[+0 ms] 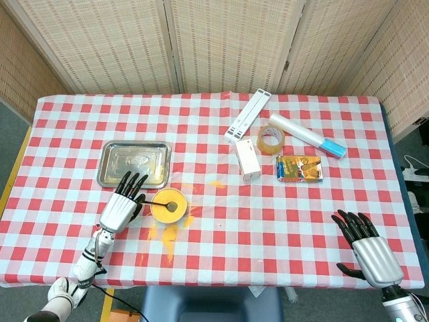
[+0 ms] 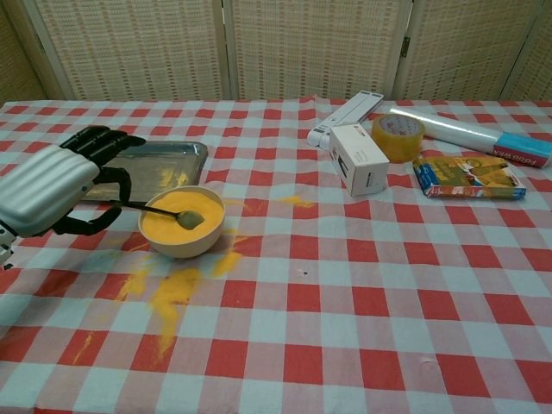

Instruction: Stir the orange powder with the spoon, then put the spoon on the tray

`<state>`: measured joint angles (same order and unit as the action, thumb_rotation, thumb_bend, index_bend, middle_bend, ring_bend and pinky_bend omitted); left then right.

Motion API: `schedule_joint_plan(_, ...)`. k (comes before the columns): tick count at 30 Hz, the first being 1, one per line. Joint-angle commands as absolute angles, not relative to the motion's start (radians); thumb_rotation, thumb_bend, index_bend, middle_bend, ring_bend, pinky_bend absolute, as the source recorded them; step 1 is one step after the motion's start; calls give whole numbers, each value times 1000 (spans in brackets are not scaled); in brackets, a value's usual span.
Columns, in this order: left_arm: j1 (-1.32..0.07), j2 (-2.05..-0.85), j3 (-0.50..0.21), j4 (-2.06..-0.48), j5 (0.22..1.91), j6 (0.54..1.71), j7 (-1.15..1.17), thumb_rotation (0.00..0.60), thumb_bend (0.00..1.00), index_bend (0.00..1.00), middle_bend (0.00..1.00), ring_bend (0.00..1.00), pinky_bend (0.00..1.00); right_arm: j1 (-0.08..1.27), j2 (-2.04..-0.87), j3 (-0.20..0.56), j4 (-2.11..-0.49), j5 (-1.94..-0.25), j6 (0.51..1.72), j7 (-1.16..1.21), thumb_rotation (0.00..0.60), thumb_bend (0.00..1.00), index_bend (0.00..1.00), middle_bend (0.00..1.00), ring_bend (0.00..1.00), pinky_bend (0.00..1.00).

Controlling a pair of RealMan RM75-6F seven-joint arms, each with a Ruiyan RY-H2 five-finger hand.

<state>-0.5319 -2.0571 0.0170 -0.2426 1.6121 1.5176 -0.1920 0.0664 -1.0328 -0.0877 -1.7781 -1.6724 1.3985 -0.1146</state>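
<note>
Orange powder (image 2: 172,220) stirring: left hand (image 1: 120,209) fingers grip spoon (image 2: 164,211) in bowl (image 2: 183,246); right hand (image 1: 367,249) open, idle. Next: lift spoon to tray (image 1: 110,176).

Shiny metal tray (image 1: 134,163), checked cloth tablecloth (image 1: 268,221), glossy tape roll (image 1: 271,139)

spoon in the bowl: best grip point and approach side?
Grip the spoon by its thin handle end, which sticks out over the bowl rim toward the left hand. Come from the bowl's left; the spoon's scoop end lies in the orange powder.
</note>
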Motion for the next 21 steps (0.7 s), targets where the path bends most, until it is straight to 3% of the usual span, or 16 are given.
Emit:
schedule_joint_plan(1,-533,-2058,17,-242,1611,1515,-191,600,437,518,50,0,0,67,-1033,-88,-1778,-1672,1398,-115,600,51,0,0,0,0)
schedule_joint_plan(21,-542,-2066,8,-225,1595,1487,-193,600,447,543,63,0,0,69,-1036,-86,-1776,-1666,1392,-119,600,51,0,0,0,0)
